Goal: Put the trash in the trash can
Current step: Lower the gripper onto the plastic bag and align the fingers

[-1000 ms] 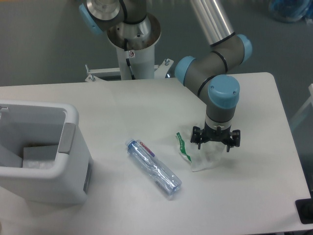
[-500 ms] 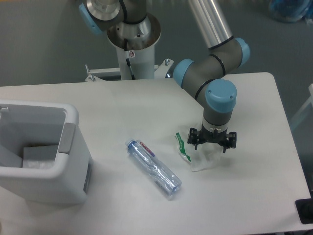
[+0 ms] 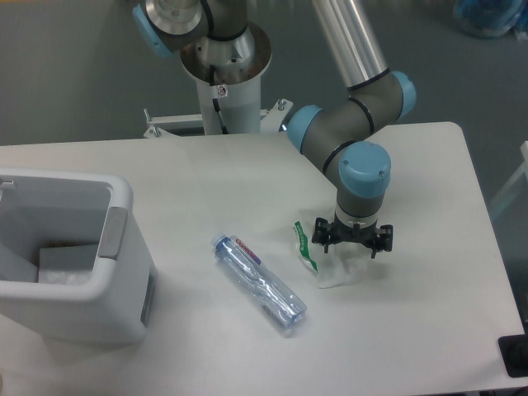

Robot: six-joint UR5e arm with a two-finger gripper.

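A crumpled clear wrapper (image 3: 334,271) with a green strip lies on the white table, right of centre. My gripper (image 3: 350,250) points straight down directly over its right part, low and close to it; the black fingers are spread wide open. A crushed clear bottle (image 3: 259,284) with a red-blue label lies diagonally to the wrapper's left, apart from it. The white-grey trash can (image 3: 91,272) stands at the table's left edge, with something pale inside.
The arm's white pedestal (image 3: 223,91) rises behind the table's back edge. The table's right edge (image 3: 487,239) runs well to the right of the gripper. A dark object (image 3: 516,356) sits at the bottom right corner.
The gripper has shifted left by a small amount, toward the middle of the wrapper. The wrapper has slid slightly left; bottle and trash can have stayed where they were.
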